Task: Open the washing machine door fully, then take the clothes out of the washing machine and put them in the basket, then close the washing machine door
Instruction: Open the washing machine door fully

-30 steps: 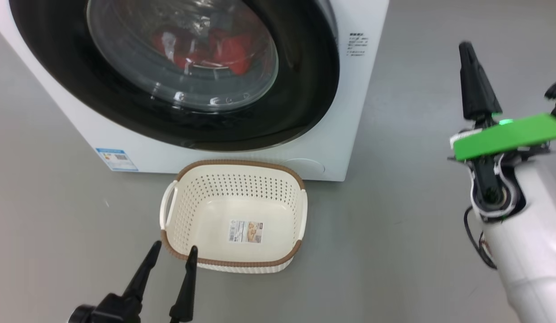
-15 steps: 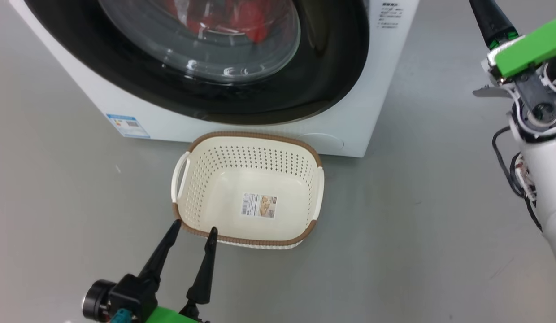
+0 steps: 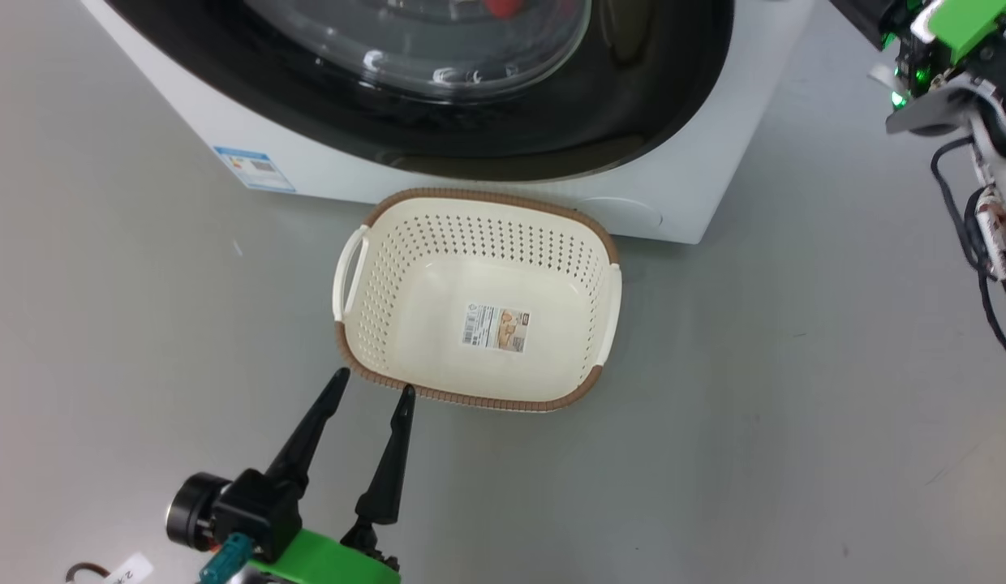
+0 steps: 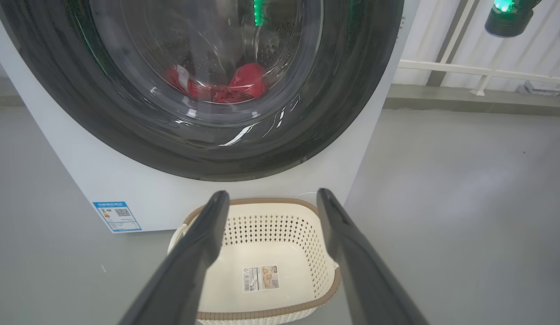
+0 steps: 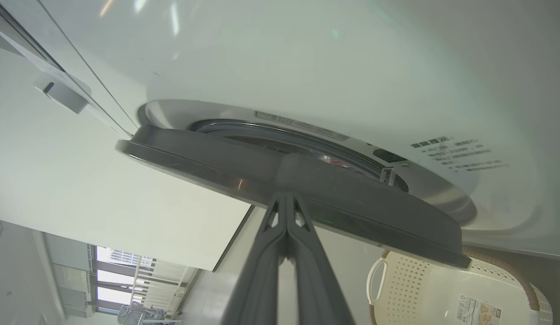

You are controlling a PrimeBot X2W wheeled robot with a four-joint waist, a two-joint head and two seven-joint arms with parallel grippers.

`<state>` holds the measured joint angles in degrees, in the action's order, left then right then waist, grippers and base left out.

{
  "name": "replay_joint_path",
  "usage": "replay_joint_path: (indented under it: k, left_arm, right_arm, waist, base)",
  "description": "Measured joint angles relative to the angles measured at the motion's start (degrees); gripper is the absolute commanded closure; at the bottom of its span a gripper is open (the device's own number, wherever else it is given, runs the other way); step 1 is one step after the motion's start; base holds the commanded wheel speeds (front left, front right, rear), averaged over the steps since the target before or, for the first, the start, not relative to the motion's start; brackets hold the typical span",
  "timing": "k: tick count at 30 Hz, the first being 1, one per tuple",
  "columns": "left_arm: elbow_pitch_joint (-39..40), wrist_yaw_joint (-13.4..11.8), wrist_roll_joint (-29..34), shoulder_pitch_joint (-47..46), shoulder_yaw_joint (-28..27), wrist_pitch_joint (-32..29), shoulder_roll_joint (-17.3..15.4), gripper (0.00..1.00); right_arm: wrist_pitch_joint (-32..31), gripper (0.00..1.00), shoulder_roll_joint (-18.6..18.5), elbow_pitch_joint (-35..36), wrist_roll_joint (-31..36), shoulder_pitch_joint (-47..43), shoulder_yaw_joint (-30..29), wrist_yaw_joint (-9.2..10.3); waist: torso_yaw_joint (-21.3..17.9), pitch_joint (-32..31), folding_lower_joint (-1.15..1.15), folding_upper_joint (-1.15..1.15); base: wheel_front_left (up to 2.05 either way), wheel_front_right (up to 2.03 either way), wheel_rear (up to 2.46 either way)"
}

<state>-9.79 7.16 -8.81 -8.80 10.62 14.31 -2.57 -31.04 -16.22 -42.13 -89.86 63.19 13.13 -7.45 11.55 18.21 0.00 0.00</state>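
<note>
The white washing machine [image 3: 714, 162] stands at the top of the head view, its door [image 3: 633, 105] a glossy black rim round clear glass. Red clothes [image 4: 248, 81] lie in the drum behind the glass. In the right wrist view the door [image 5: 217, 158] stands slightly ajar from the machine front. My right gripper [image 5: 287, 198] is shut, with its tips at the door's edge. The cream basket [image 3: 487, 195] sits empty on the floor in front of the machine. My left gripper [image 3: 374, 382] is open and empty just short of the basket's near left corner.
Grey floor [image 3: 795, 405] stretches all round the basket and to the machine's right. My right arm's wrist [image 3: 949, 49] and its cables hang at the top right. A white rail and wall [image 4: 465, 70] run behind the machine on the right. A blue label [image 3: 254, 169] marks the machine's lower front.
The head camera has shifted, so machine and basket sit higher and further right. My right arm has moved toward the view's top edge. The left gripper stays open near the basket.
</note>
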Motion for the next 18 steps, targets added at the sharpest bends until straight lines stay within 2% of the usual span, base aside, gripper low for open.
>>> replay_joint_path:
  k: [18]
  left_arm:
    - [0.04, 0.01, -1.98, -3.25, 2.08, 0.0, 0.16, 0.0]
  right_arm:
    - [-6.7, 1.0, -1.3, -6.05, -1.74, 10.5, 0.44, 0.0]
  waist:
    - [3.1, 6.34, 0.0, 0.0]
  base:
    - [0.0, 0.0, 0.0]
